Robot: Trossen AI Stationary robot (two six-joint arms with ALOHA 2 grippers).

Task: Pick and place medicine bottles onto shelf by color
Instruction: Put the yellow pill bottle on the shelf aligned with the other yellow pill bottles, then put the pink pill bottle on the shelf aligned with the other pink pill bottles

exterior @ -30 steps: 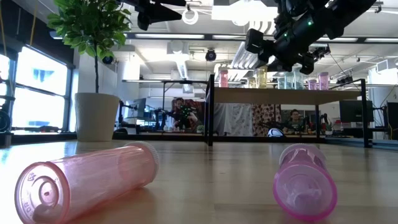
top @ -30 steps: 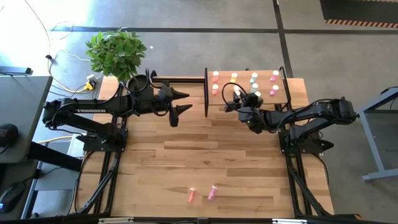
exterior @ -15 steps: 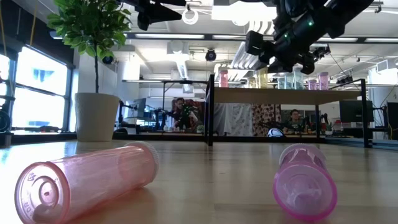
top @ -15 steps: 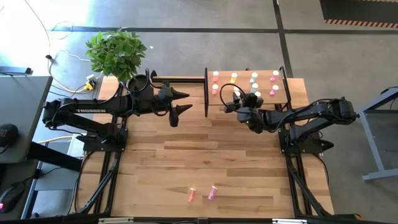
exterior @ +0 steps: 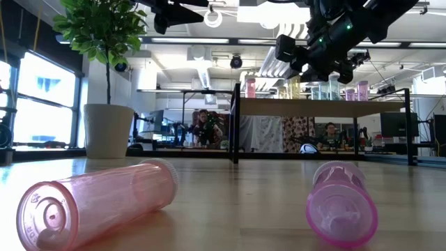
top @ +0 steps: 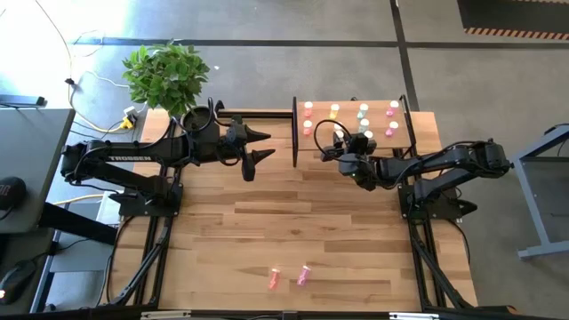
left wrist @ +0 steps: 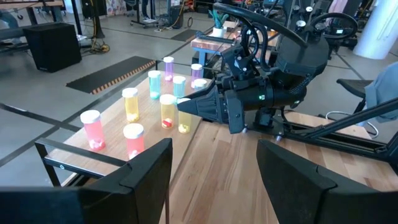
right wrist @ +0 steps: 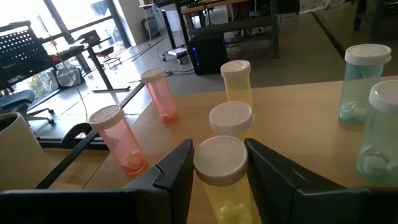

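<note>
Right gripper [right wrist: 217, 163] pinches yellow bottle [right wrist: 222, 171] upright over shelf [top: 404, 142], upper right, joining yellow column. Left gripper [top: 258, 146] spread, idle, upper centre. Two pink bottles [top: 287, 276] lie bottom centre.

You can read only one word: "TROSSEN", in white letters along the left arm [top: 133, 158], seen from above. The bottle caps and other things carry no text you can read.

High cam straight down; low cam level at tabletop; both wrists share shelf [left wrist: 112, 143].
</note>
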